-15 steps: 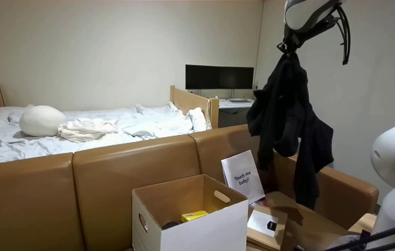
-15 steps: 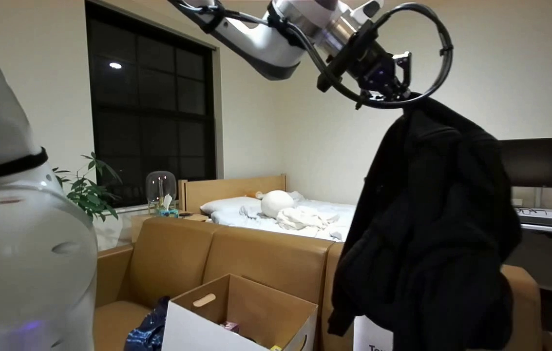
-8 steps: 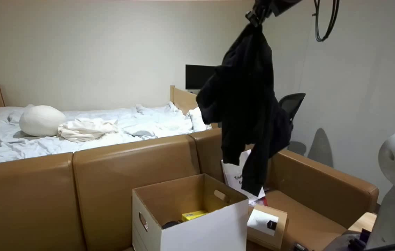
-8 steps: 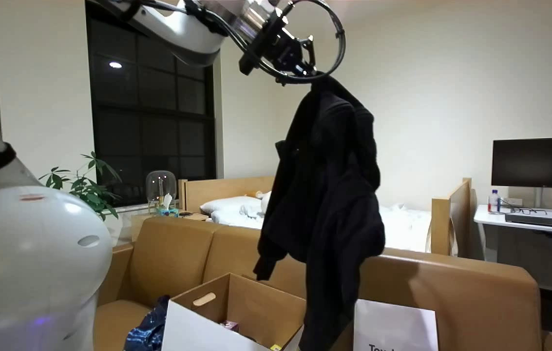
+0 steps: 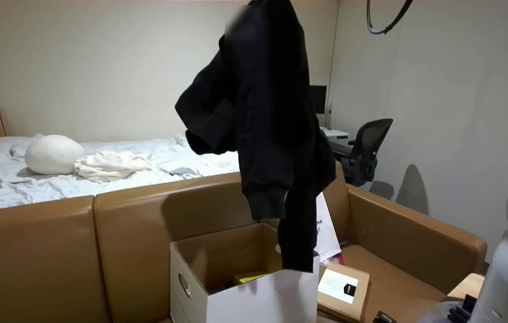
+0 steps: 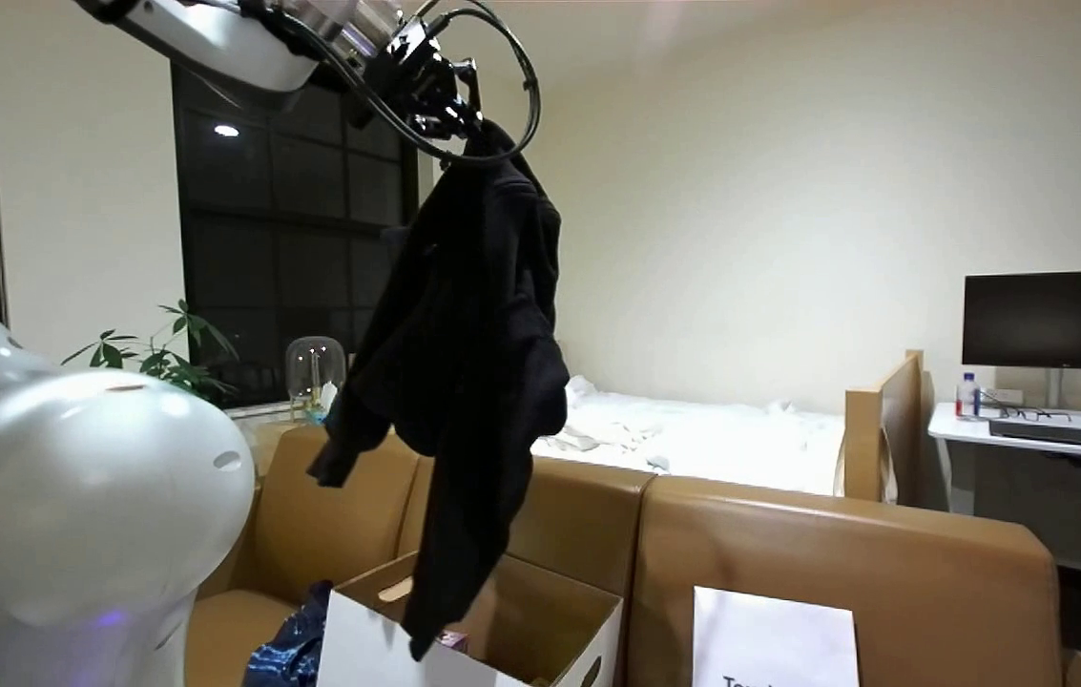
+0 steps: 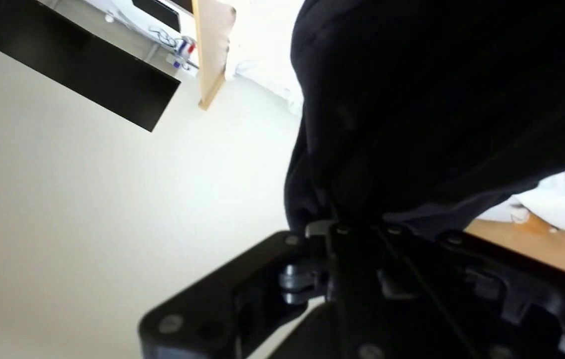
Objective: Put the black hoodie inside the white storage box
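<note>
The black hoodie [image 5: 271, 112] hangs bunched in the air with its sleeves dangling; it also shows in an exterior view [image 6: 473, 353] and in the wrist view [image 7: 427, 109]. My gripper [image 6: 475, 126] is shut on its top end; the wrist view shows the fingers closed together on the cloth [image 7: 357, 222]. The gripper is above the top edge of an exterior view. The white storage box [image 5: 254, 305] stands open on the couch, below the hoodie. In both exterior views the lowest sleeve overlaps the box; I cannot tell its exact depth. The box also shows its white wall [image 6: 378, 649].
Inside the box lie a yellow packet [image 5: 250, 277] and a pink item [image 6: 454, 641]. The brown couch back [image 5: 141, 233] rises behind it. A white paper sign [image 6: 774, 634], a flat cardboard box [image 5: 341, 291] and dark blue fabric [image 6: 292, 639] are near the box.
The arm has carried the hoodie sideways and up, from beside the box to over the box area. The gripper has left the top of an exterior view. The box has not moved.
</note>
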You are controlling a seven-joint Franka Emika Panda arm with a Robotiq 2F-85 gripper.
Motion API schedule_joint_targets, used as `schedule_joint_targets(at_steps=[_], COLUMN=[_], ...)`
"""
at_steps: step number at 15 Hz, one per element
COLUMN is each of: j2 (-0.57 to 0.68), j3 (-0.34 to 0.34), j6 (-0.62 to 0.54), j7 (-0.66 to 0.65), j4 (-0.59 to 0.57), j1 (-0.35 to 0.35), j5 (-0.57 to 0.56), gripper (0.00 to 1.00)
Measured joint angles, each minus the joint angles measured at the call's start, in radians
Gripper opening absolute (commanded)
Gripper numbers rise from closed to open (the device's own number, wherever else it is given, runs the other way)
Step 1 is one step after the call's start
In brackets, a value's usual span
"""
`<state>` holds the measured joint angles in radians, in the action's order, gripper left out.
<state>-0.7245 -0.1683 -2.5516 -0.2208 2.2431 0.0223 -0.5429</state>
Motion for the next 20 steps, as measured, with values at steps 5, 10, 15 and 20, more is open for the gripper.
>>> schedule_joint_targets(at_steps=[5, 10, 15, 20], j2=[0.131, 0.434, 0.653, 0.625], j3=[0.052, 0.003, -0.014, -0.026], j6=[-0.272, -0.247, -0.101, 0.019], j7=[-0.032, -0.043, 0.028, 0.179], j4=[0.107, 0.130, 0.115, 0.112], j1=[-0.075, -0.135, -0.032, 0.106], j5=[0.170, 0.213, 0.286, 0.350], gripper=[0.04, 0.04, 0.04, 0.04])
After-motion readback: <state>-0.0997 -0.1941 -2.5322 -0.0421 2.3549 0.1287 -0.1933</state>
